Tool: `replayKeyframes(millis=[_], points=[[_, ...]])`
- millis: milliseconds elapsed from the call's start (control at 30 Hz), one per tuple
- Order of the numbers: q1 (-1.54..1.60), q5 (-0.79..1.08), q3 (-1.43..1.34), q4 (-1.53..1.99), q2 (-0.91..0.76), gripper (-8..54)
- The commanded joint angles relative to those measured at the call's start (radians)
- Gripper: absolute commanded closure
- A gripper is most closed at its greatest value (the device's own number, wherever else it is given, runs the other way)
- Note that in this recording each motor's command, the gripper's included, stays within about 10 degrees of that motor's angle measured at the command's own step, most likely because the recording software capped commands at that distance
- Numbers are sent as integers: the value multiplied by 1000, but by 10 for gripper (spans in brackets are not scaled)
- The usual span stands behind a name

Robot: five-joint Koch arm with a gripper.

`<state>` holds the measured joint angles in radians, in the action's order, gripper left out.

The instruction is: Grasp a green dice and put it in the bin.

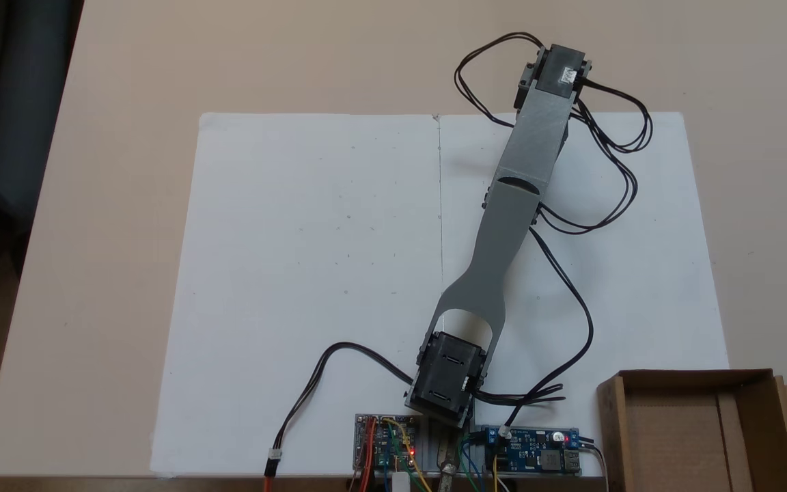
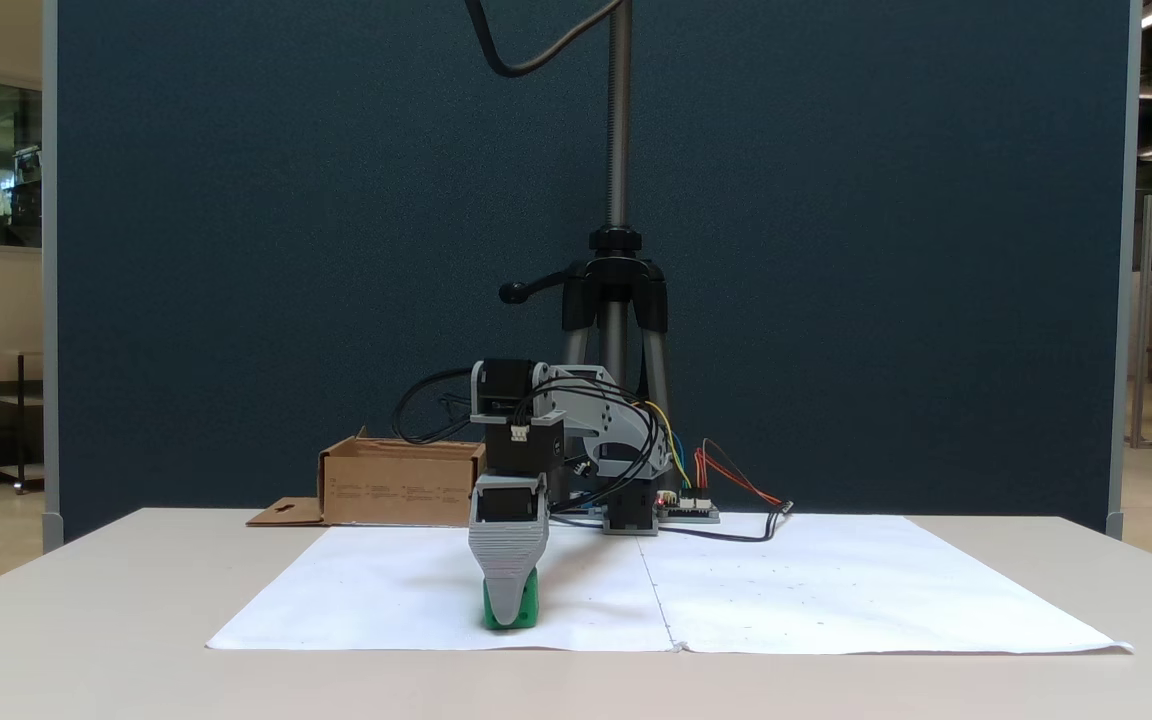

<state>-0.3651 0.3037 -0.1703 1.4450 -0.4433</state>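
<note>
Beige surface (image 2: 136, 620) covered by white paper (image 2: 836, 590). End effector (image 2: 509, 618) is lowered onto the green dice (image 2: 530, 606) at the paper's near edge; whether the jaws are apart or clamped cannot be told. The bin (image 2: 401, 485) is seen well behind, beside the arm's base (image 2: 631, 510).

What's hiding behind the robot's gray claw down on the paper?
A green dice sits on the white paper right behind the gripper. Green peeks out on both sides of the gray finger. Its middle and its pips are covered, and so is the other finger.
</note>
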Motion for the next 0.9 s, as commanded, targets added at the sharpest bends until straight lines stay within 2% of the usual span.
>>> replayKeyframes(millis=[0,400,867], points=[[-3,77,38,173,-26,51],[-5,0,38,66,-26,51],[18,-3,38,-75,-18,52]])
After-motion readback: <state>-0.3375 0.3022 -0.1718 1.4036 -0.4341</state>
